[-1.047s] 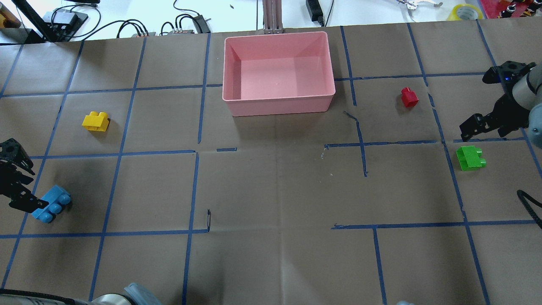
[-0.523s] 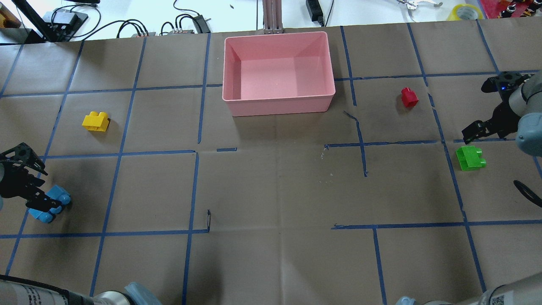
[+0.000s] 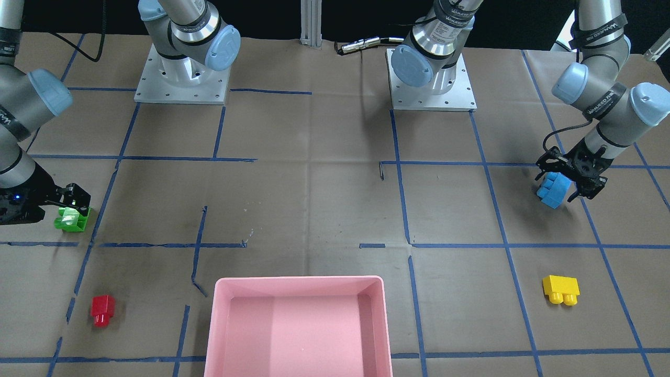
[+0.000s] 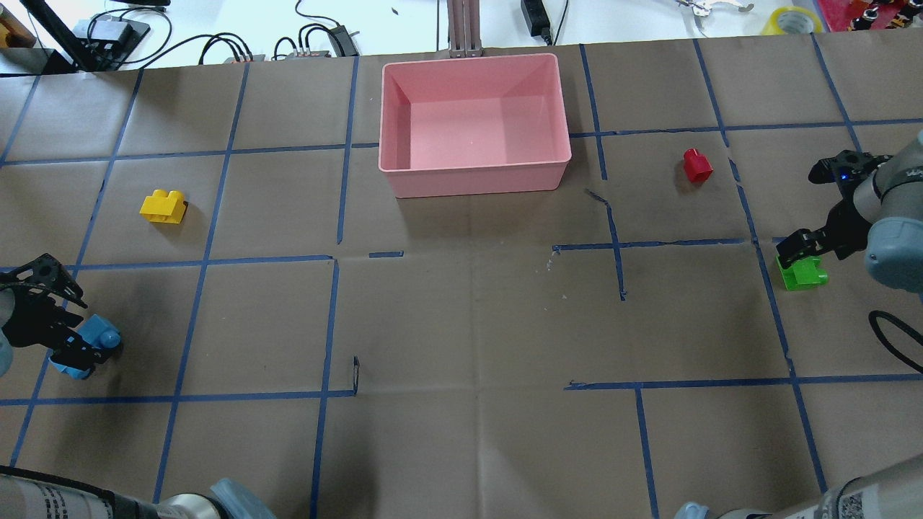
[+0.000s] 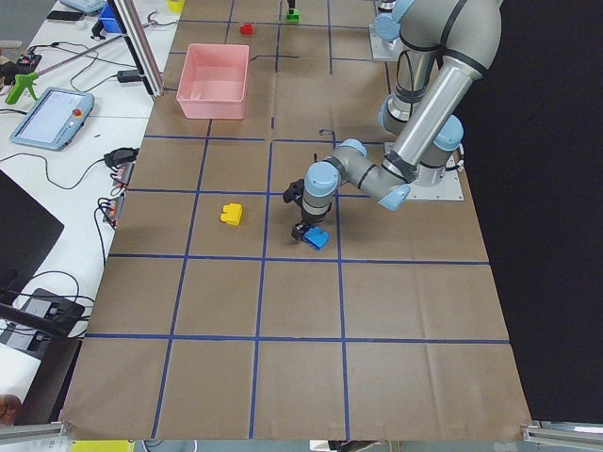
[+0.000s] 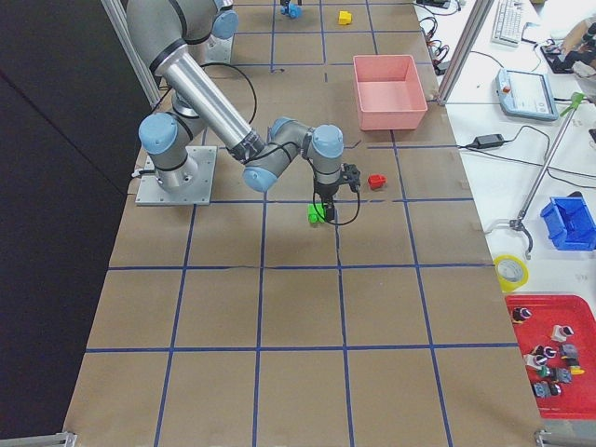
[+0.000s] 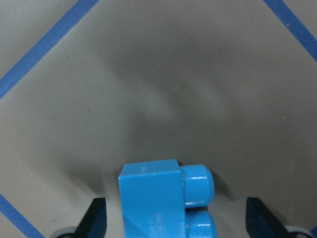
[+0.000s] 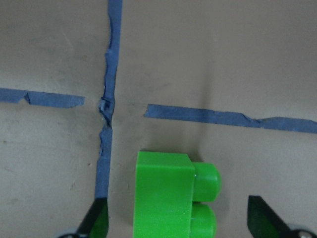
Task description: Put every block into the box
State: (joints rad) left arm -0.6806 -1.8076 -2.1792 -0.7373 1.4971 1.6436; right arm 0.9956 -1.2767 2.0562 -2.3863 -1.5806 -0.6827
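The blue three-stud brick [image 4: 97,337] lies at the table's left edge, between the open fingers of my left gripper [image 4: 72,342]; the left wrist view shows the brick [image 7: 158,198] with a gap to each fingertip [image 7: 95,218]. The green two-stud brick [image 4: 804,274] lies at the right, under my open right gripper [image 4: 799,254]; the right wrist view shows it [image 8: 166,193] between the spread fingers. The yellow brick [image 4: 163,207] and the red brick [image 4: 696,165] lie loose on the table. The pink box [image 4: 476,180] stands empty at the far middle.
Cables [image 4: 317,40], an aluminium post [image 4: 464,29] and a tape roll [image 4: 792,20] lie beyond the table's far edge. The arm bases [image 3: 180,78] stand on the robot's side. Blue tape lines cross the brown paper.
My left gripper has come down around the blue brick. My right gripper has moved toward the robot and down, from beside the green brick to over it. The bricks have not moved.
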